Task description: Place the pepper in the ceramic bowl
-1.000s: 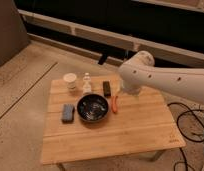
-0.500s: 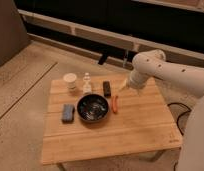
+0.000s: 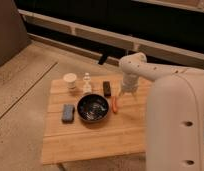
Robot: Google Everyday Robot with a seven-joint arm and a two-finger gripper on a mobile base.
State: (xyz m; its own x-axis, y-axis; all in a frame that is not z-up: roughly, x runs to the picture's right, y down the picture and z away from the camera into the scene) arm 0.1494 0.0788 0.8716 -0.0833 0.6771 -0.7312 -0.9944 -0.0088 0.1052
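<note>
The orange-red pepper (image 3: 114,104) lies on the wooden table (image 3: 95,135), just right of the black ceramic bowl (image 3: 92,108). The bowl sits at the table's middle, glossy inside, with nothing visible in it. My gripper (image 3: 127,91) hangs from the white arm above the table's right part, a little up and to the right of the pepper, apart from it.
A cream-white cup (image 3: 70,81) and a small clear bottle (image 3: 87,83) stand at the table's back. A black block (image 3: 107,88) lies behind the bowl. A blue-grey sponge (image 3: 68,113) lies left of the bowl. My white arm's body (image 3: 177,125) fills the right side.
The arm has swung nearer to the camera and now fills the right side. The gripper stays above the table's right part near the pepper. The pepper and bowl have not moved.
</note>
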